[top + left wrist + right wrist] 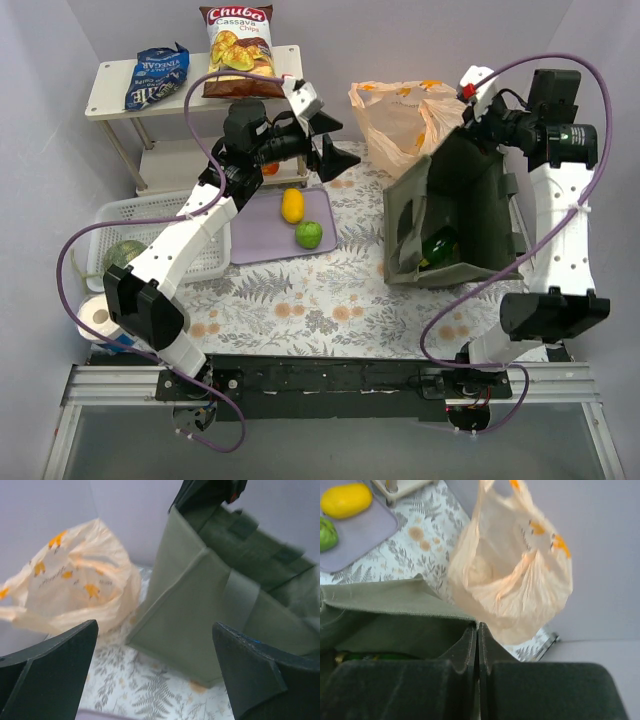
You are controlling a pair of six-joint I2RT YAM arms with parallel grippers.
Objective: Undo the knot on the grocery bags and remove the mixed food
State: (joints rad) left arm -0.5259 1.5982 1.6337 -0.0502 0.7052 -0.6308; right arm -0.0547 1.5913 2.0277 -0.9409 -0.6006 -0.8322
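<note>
The peach-orange plastic bag [405, 120] stands at the back of the table, slack and open at the top; no knot shows. It also shows in the left wrist view [75, 585] and the right wrist view [515, 580]. My right gripper [468, 112] [478, 625] is shut on the rim of the olive-green tote [460, 210] [395, 605], right beside the bag. A green item [440, 245] lies inside the tote. My left gripper [325, 150] [155, 630] is open and empty, left of the bag. A yellow fruit [292, 205] and a green fruit [308, 234] lie on the purple tray [270, 245].
A white shelf [110, 90] at the back left carries the Chuba chips bag [238, 50] and a dark-blue snack bag [155, 75]. A white basket [150, 215] at the left holds a green melon [125, 255]. A paper roll [100, 315] stands near it.
</note>
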